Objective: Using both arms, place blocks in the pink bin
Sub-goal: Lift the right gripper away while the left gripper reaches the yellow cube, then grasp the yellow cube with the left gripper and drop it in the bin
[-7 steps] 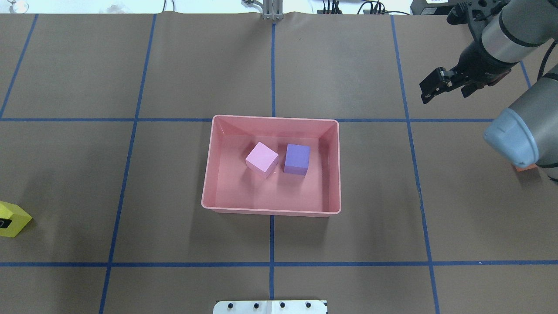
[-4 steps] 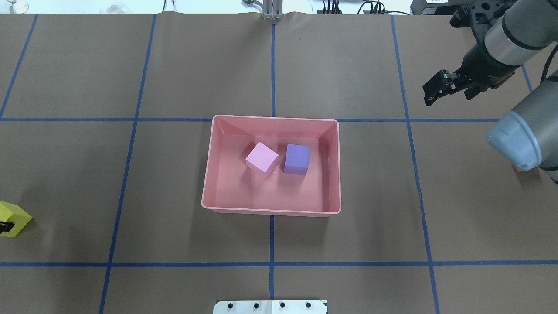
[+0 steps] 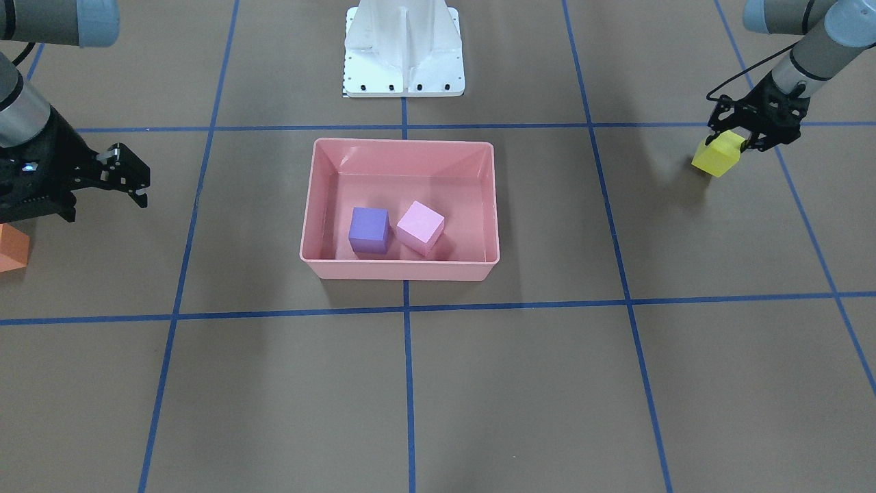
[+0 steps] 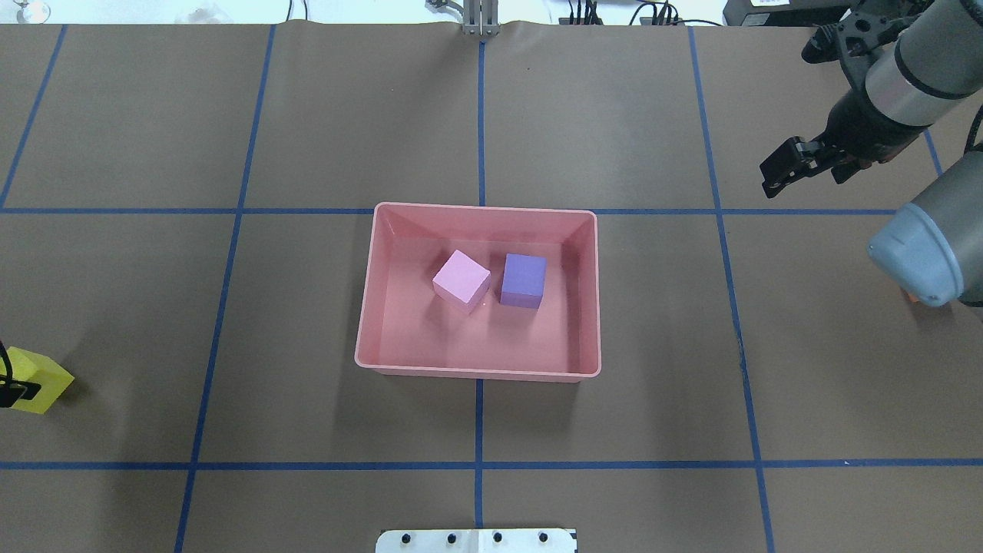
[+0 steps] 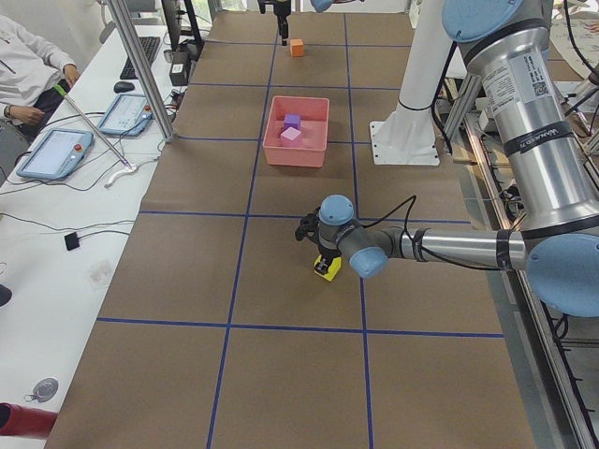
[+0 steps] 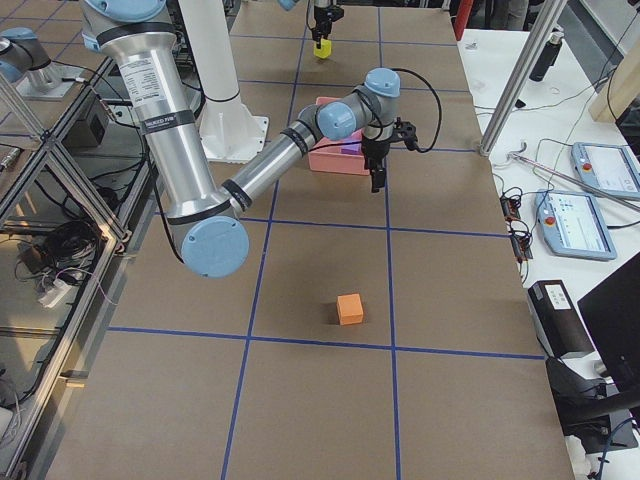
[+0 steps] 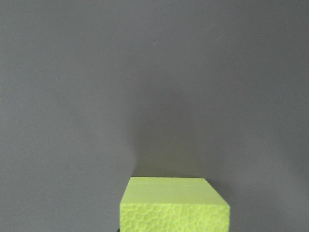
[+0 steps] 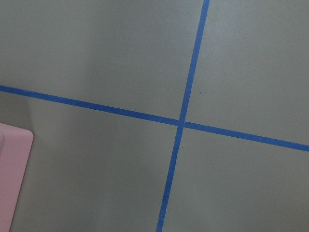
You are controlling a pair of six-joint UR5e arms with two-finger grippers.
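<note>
Both arms were silver-grey tubes with black bands at the joints and round light-blue caps (image 6: 215, 247). The right arm (image 6: 165, 120) bore a white label (image 6: 152, 80) with small black print on its upper tube, and the left arm (image 5: 529, 122) bore one too. The base (image 3: 404, 48) was a white pedestal with dark screws (image 3: 391, 87) in a row along its foot. The left gripper (image 3: 733, 142) and right gripper (image 3: 140, 188) were black. A thin black cable (image 3: 742, 73) looped at the left wrist.
</note>
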